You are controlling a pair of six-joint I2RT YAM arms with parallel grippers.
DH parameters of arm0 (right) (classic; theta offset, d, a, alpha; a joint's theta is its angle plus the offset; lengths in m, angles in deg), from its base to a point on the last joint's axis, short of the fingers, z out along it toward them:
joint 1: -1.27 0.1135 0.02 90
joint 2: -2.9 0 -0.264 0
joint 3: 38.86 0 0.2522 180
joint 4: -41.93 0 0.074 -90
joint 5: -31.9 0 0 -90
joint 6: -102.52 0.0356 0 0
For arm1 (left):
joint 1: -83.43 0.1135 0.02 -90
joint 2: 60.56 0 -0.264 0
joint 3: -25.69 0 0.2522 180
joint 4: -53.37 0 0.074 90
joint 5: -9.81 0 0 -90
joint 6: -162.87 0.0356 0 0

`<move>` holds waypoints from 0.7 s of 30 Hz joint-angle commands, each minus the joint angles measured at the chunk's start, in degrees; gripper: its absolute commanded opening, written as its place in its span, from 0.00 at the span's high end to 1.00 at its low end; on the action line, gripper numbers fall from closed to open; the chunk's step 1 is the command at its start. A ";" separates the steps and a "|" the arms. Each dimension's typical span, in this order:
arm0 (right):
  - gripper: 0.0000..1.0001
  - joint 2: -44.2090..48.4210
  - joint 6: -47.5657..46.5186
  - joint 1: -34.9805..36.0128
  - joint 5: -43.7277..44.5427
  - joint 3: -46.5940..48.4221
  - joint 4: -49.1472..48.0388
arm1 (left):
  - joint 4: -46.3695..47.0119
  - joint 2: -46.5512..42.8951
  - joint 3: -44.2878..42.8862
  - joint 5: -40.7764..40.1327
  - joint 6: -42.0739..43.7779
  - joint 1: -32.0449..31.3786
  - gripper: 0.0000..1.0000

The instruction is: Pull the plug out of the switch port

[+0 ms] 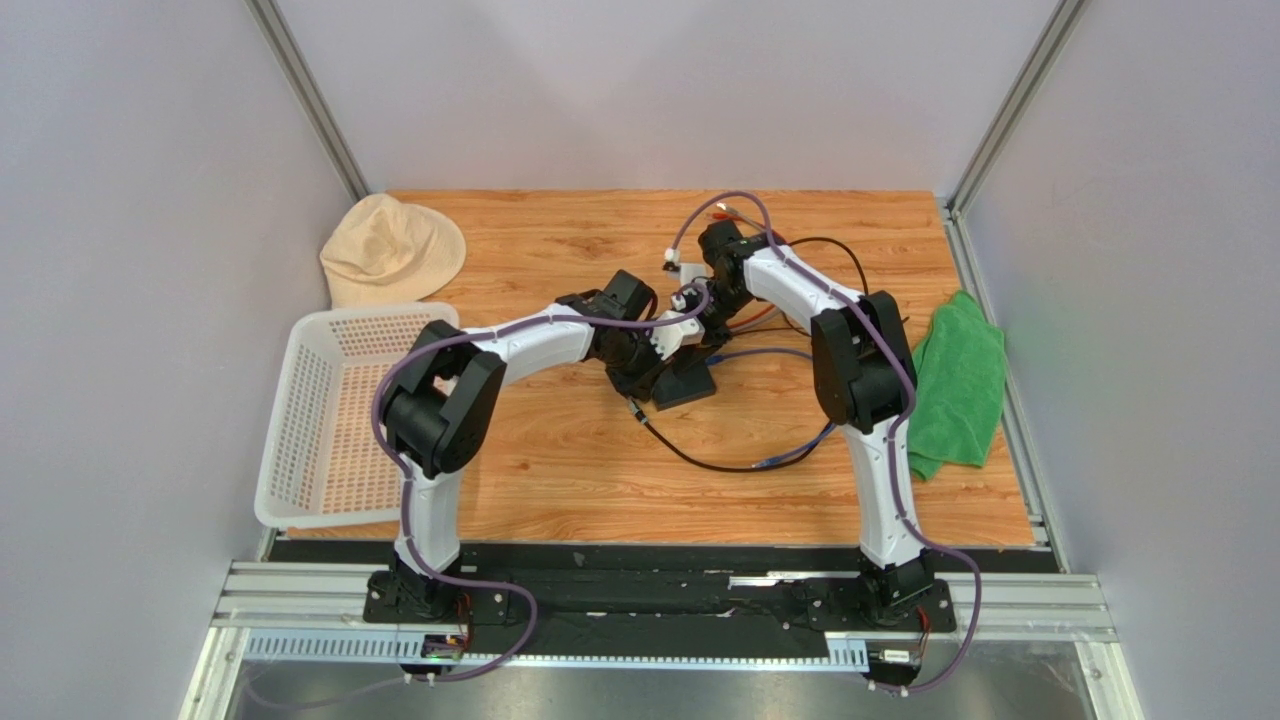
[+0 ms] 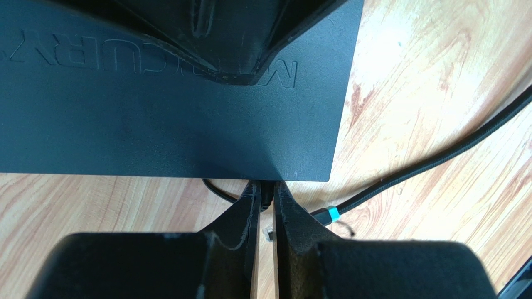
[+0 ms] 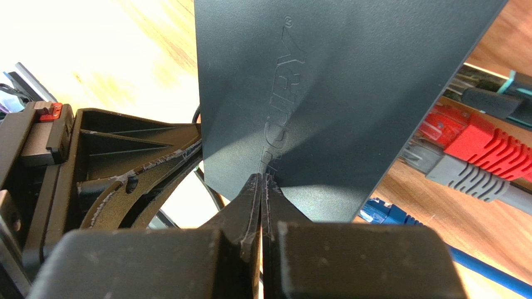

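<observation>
The left gripper [image 2: 265, 194] is closed down to a thin slit, and its fingertips [image 2: 250, 199] pinch a small dark piece [image 2: 266, 198] right at the near edge of the flat black box [image 2: 156, 118]. What that piece is cannot be told. A thin black wire [image 2: 218, 190] curls out from under the same edge. The right gripper [image 3: 262, 184] has its fingers pressed fully together with nothing between them. Their tips rest on the top face of the box, beside its raised lettering. The blue plug [image 3: 378, 212] sits at the box's side edge, just beside the right gripper's fingers, and its blue cable [image 3: 487, 271] runs away from the box over the wood. The switch port is hidden under the lip of the box, so whether the plug is seated cannot be told. Further along that edge a grey plug [image 3: 449, 171] and a red plug [image 3: 481, 140] lie side by side against the box. A black braided cable [image 2: 424, 165] with a light-blue band lies on the table [image 1: 571, 480] near the box's corner. Well left of the box stands a white basket [image 1: 286, 450], with a beige hat [image 1: 391, 248] behind it. Well right of the box lies a green cloth [image 1: 959, 383].
</observation>
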 commanded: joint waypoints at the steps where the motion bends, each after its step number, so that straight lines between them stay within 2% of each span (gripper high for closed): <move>1: 1.00 -1.86 -4.34 0.73 10.71 -2.09 1.25 | -5.67 1.30 -2.26 -0.29 -3.85 -0.25 1.00; 3: 1.00 -1.78 -4.52 0.73 10.79 -2.35 1.34 | -7.28 1.84 -2.27 8.55 -1.04 0.10 1.00; 7: 1.00 -2.13 -4.61 0.73 10.53 -2.27 1.60 | -4.04 -0.62 2.12 15.81 0.81 0.19 1.00; 14: 1.00 -3.18 -4.87 1.17 10.53 -1.56 1.95 | -3.15 -1.50 2.39 11.60 -1.20 0.10 1.00; 16: 1.00 -3.44 -5.66 1.43 11.58 -1.82 1.87 | -6.81 -0.10 -0.41 6.16 -1.30 -0.94 1.00; 21: 1.00 -3.97 -6.89 1.26 13.43 -2.18 1.78 | -10.79 -0.36 -1.92 0.53 3.88 -1.66 1.00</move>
